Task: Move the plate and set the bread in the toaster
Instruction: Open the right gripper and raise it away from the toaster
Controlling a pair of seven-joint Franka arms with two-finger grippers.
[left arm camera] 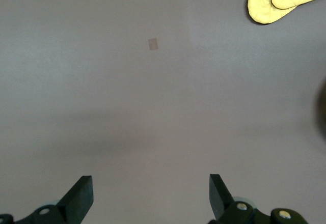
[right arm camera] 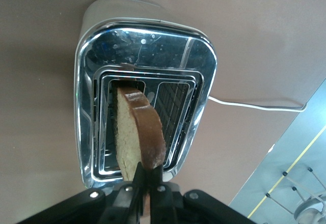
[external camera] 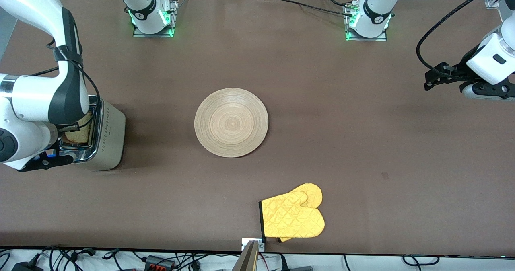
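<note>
Gripping the bread (right arm camera: 138, 135) edge-on, the right gripper (right arm camera: 145, 186) jaws hang it directly over a toaster (right arm camera: 145, 102) slot, its long edge running along that slot, while the left gripper (left arm camera: 150, 196) waits with jaws spread.

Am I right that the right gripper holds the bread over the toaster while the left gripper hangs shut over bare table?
Not quite: the left gripper is open, as the left wrist view shows. The right gripper does hold the bread over the toaster.
</note>
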